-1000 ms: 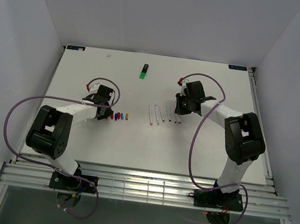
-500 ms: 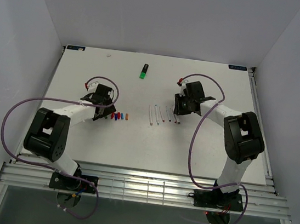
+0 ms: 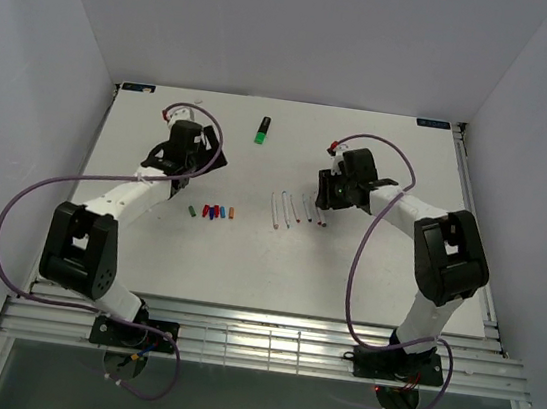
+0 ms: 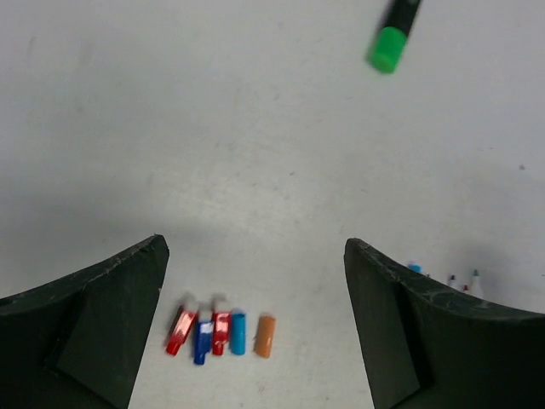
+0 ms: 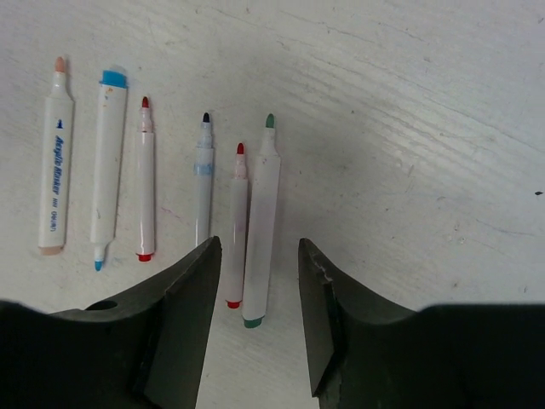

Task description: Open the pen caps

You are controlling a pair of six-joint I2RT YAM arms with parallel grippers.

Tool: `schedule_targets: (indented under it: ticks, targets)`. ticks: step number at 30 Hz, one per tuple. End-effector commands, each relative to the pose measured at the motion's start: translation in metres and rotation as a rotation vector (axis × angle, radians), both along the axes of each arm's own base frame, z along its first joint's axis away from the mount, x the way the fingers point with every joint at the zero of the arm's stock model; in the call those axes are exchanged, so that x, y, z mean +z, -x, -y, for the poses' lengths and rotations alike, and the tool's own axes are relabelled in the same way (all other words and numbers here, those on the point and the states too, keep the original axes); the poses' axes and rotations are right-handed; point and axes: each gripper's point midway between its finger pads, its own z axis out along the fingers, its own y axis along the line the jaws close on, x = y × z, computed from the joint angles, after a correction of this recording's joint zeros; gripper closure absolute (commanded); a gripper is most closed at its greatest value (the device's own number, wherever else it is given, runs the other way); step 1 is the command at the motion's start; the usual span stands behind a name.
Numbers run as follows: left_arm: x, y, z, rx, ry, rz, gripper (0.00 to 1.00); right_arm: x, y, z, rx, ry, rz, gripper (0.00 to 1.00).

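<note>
Hovering empty, left gripper [image 4: 255,247] is wide open; marker [image 4: 402,13] w/ green cap [image 4: 387,48] lies ahead, to its right. Prob light, stiff, slick: pinch cap sides, brace barrel. Over the pens [image 5: 145,179], right gripper [image 5: 257,247] is part open, empty.

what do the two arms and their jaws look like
Both the left arm and the right arm have white links joined by bulky black joint housings. A thin purple cable loops loosely along each one. The wrist cameras show the jaws as plain matte black wedges with slightly scuffed edges. No markings are readable on them.
</note>
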Motion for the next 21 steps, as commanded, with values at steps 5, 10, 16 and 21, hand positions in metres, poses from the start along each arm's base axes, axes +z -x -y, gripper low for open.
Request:
schedule_targets:
  ticks: [5,10,16,21]
  targets:
    - [0.049,-0.093,0.061,-0.307,-0.024,0.239,0.05,0.088,-0.012,-0.015,0.003,-0.151,0.172,0.48]
    - [0.037,-0.138,0.097,-0.447,-0.046,0.310,0.05,0.107,-0.014,-0.016,0.000,-0.170,0.211,0.46]
    - [-0.004,-0.190,0.128,-0.519,-0.060,0.311,0.12,0.108,-0.017,-0.011,-0.004,-0.151,0.238,0.46]
    - [-0.028,-0.221,0.122,-0.451,-0.132,0.314,0.12,0.100,-0.018,-0.009,0.000,-0.161,0.241,0.46]
